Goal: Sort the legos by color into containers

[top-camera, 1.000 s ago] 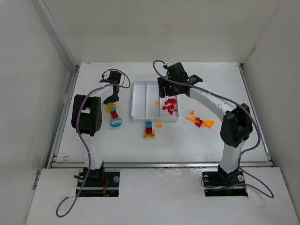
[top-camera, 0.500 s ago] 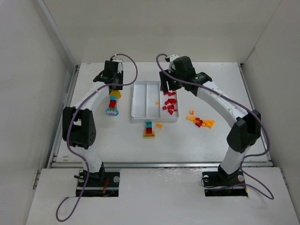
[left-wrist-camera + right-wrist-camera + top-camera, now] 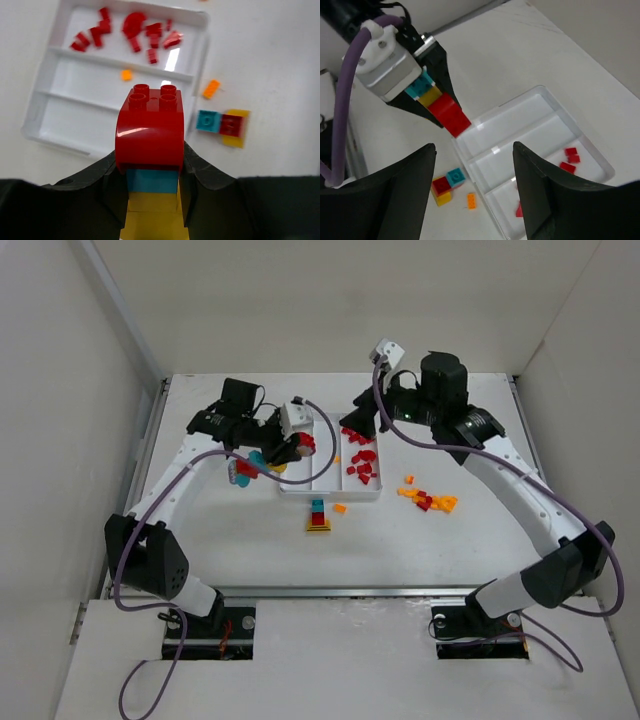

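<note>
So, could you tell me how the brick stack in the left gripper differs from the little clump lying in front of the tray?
The held stack is clamped in the left gripper at the edge of the tray; the table clump lies loose, untouched. The held stack ends in a big rounded red brick; the table clump's red brick is small and square. Both mix red, teal and yellow.

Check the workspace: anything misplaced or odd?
Nothing spilled. The tray is clean-sorted: red bricks in one compartment, one orange brick in the next. Oddity: the left fingers grip a red-teal-yellow stack not split by colour, and a similar clump sits on the table beside the tray.
</note>
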Motion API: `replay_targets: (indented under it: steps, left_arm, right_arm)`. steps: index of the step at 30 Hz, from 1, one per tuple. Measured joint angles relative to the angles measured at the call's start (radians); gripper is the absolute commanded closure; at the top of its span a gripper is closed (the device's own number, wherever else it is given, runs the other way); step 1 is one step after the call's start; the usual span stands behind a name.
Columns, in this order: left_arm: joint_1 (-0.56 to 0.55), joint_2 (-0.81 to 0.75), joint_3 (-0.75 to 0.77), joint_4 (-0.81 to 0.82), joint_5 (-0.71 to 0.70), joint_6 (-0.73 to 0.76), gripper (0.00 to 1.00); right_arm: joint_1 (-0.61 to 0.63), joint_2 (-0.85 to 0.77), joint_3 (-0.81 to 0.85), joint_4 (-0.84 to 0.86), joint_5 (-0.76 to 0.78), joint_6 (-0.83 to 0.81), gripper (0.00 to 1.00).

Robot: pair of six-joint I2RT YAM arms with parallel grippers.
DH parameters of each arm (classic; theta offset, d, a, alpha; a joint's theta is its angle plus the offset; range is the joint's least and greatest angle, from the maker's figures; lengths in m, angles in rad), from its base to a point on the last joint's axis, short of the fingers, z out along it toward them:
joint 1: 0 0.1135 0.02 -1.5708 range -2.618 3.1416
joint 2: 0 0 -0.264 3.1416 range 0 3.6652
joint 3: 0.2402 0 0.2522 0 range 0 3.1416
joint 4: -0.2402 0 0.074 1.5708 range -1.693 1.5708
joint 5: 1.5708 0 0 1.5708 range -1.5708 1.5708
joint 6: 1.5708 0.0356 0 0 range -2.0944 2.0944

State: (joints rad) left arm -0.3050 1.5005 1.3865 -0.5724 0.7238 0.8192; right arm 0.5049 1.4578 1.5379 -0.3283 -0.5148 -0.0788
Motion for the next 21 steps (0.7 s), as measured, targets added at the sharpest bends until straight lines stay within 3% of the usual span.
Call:
replay_targets:
  steps: [9, 16, 21]
  left_arm:
    - [-0.047, 0.0, 0.034, -0.244, 0.258, 0.224, 1.0]
    - [-0.068, 0.0, 0.065, -0.277, 0.319, 0.265, 1.0]
    - [-0.071, 0.0, 0.065, -0.285, 0.324, 0.264, 1.0]
  right_arm:
    - [0.093, 0.048, -0.049, -0.011, -0.21, -0.113, 0.35]
    - [0.153, 0.073, -0.051, -0.047, -0.245, -0.167, 0.34]
    - [0.164, 0.097, -0.066, -0.046, -0.212, -0.166, 0.45]
